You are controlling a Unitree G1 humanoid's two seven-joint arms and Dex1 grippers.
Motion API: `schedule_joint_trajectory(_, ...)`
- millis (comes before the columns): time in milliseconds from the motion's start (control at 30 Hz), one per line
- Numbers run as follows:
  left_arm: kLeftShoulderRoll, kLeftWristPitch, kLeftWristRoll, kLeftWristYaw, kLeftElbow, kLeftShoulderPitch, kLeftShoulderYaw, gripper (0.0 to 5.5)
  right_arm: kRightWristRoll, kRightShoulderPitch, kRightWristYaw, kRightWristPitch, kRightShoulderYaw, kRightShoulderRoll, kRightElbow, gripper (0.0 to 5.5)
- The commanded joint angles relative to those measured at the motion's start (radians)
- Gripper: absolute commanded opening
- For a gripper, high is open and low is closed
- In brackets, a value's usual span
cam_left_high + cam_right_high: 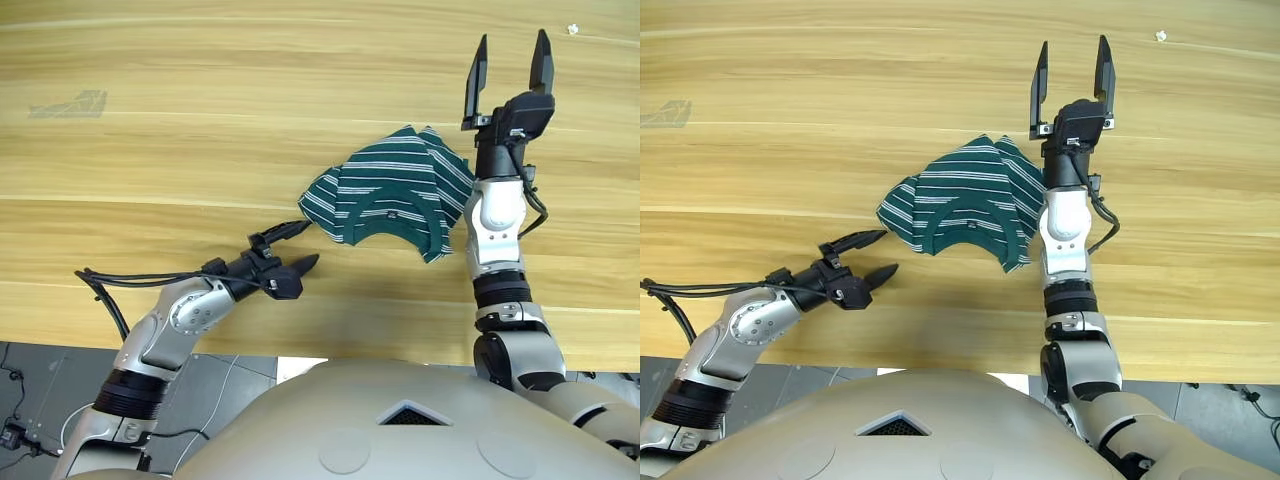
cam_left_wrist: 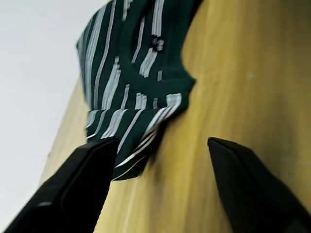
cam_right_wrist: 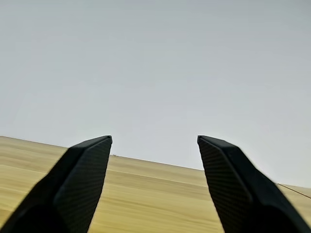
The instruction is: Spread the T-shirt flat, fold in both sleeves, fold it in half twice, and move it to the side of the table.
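- Left eye view: a dark green T-shirt with white stripes (image 1: 392,192) lay crumpled on the light wooden worktop (image 1: 200,80), collar side facing the robot. The left jaws were spread apart and gripped nothing, and their fingertips (image 1: 303,228) pointed at the shirt's nearer left edge. The cloth began just beyond the upper tip, though I cannot tell whether they touched. The right jaws were also parted and bare, pointing away over the worktop. The shirt sat behind them, against the forearm's left side. A small white speck (image 1: 573,29) lay just to the right of the right jaws' tips, and a grey smudge (image 1: 70,103) lay far off to the left of the left jaws.
- Right eye view: the same layout held. The T-shirt (image 1: 965,200) lay between the two arms, ahead of the left jaws and behind the right ones.
- Left wrist view: the two dark fingers (image 2: 82,189) stood wide apart. The shirt's bunched striped hem (image 2: 131,155) lay right at the tip of one finger, and bare worktop showed ahead of the other.
- Right wrist view: the fingers (image 3: 77,184) were spread, with the worktop's wood grain (image 3: 155,194) low between them.
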Motion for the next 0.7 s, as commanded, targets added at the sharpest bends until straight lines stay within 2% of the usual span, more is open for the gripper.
schedule_joint_trajectory(33, -0.004, 0.009, 0.075, 0.002, 0.024, -0.028, -0.038, 3.37, -0.003, -0.023, -0.006, 0.002, 0.001, 0.003, 0.019, 3.27)
schedule_joint_trajectory(300, -0.059, -0.028, 0.259, 0.137, 0.116, -0.100, -0.128, 3.37, 0.014, -0.026, 0.003, 0.010, -0.003, 0.009, 0.024, 3.27)
schedule_joint_trajectory(567, -0.046, -0.019, 0.366, 0.204, 0.179, -0.112, -0.196, 3.37, 0.010, -0.022, 0.007, 0.007, 0.000, 0.007, 0.017, 3.27)
schedule_joint_trajectory(700, -0.050, -0.008, 0.386, 0.222, 0.202, -0.128, -0.212, 2.83, 0.007, -0.022, 0.006, 0.004, 0.002, 0.007, 0.017, 3.23)
